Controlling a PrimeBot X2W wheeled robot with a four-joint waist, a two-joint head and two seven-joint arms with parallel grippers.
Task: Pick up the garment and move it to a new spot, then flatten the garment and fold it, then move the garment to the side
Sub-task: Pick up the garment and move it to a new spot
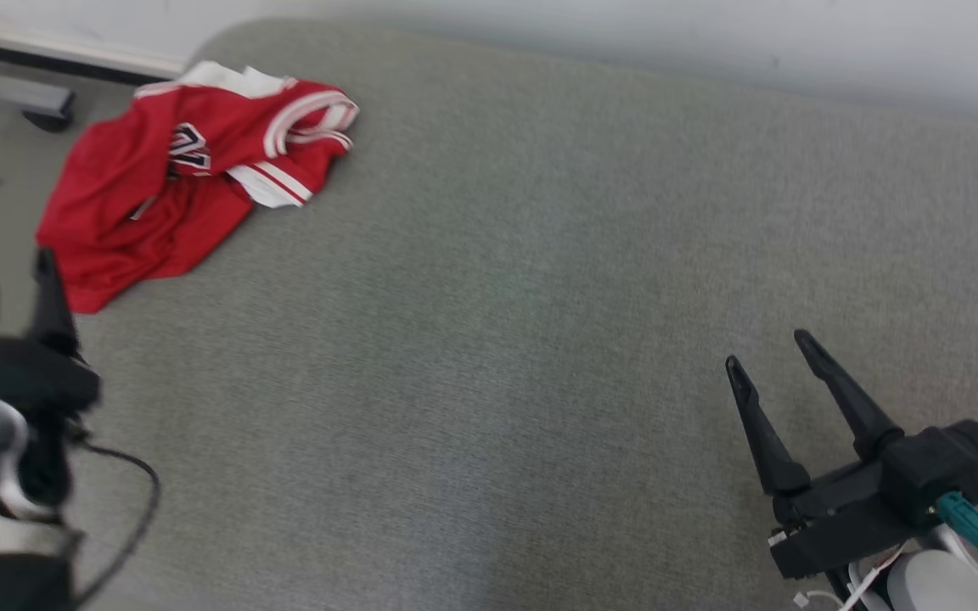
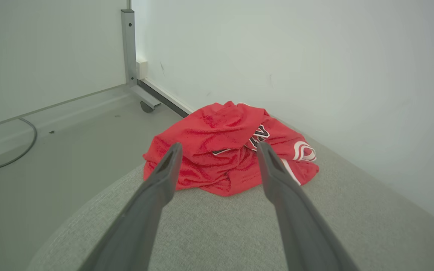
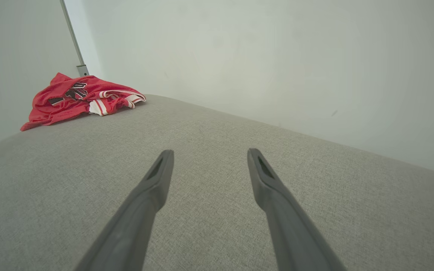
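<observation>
Starting at the left: the left gripper is moving well above the table at the edge, both fingers spread wide with nothing between them, pointed straight at the red jersey. The jersey is a crumpled heap on the far left corner of the grey cushion, right by its rounded edge, with the white-striped trim bunched on the wall side. So this looks like step 1, the pickup, not yet done imo. I'd come down on the thick fold on top and pinch 2 layers or so, not the thin hem, so it doesn't slide off the edge. Over on the right, the right gripper hovers well apart from the jersey, fingers also wide, holding nothing.
</observation>
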